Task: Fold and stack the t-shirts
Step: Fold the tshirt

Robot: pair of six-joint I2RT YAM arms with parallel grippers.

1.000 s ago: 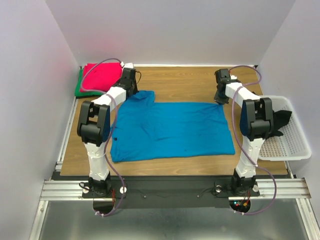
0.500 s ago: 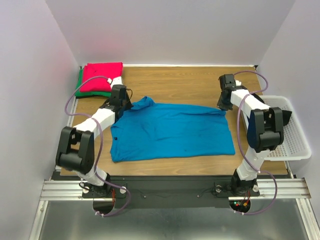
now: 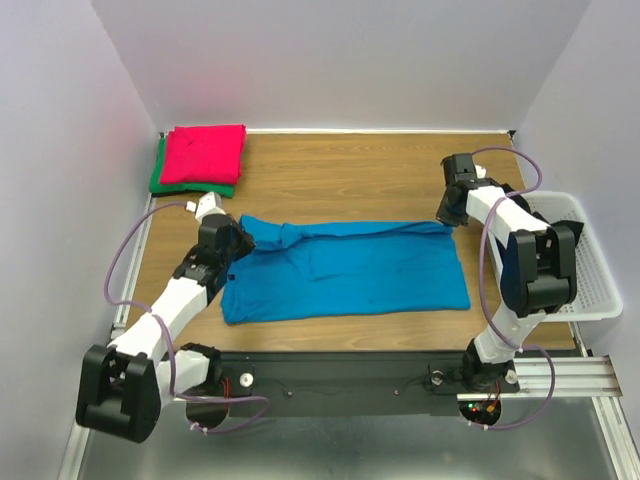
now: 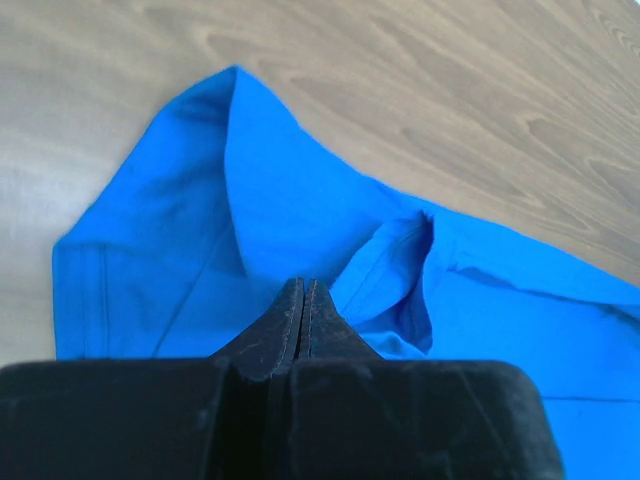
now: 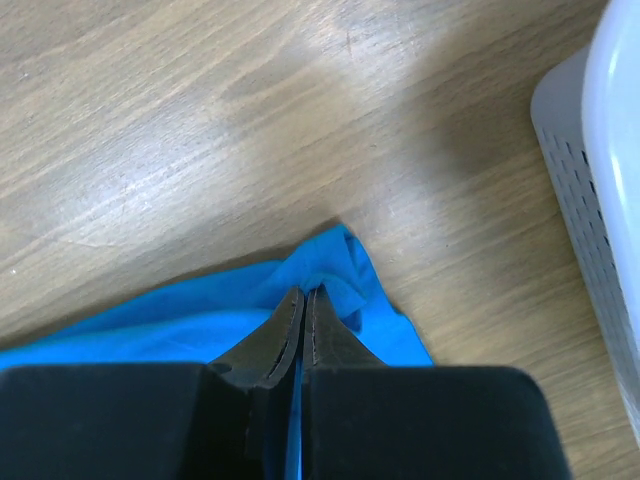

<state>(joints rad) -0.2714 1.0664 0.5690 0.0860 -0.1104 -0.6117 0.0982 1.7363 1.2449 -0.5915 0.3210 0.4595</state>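
Far off the blue shirt's (image 3: 350, 270) left rear corner, a folded red shirt (image 3: 205, 153) lies on a folded green shirt (image 3: 158, 172), whose edge shows along the left and near sides of the stack. The blue shirt itself is spread flat across the middle of the wooden worktop (image 3: 340, 170), long side running left to right, with its far edge doubled over toward the near side so that a narrow folded band runs along the back. At the blue shirt's left far corner the left pincer (image 3: 232, 243) sits low over the cloth, its tips pressed together and pinching the shirt where a sleeve bunches into soft folds; the wrist view shows the dark fingers (image 4: 290, 320) meeting with no gap, blue fabric directly under them. At the blue shirt's right far corner the right pincer (image 3: 447, 218) is likewise closed, pinching a small puckered peak of the blue cloth against the wood. Just beyond the blue shirt's right edge, overlapping the right side of the worktop, stands a white mesh basket (image 3: 590, 290), apart from the cloth, with the right arm reaching across in front of it.
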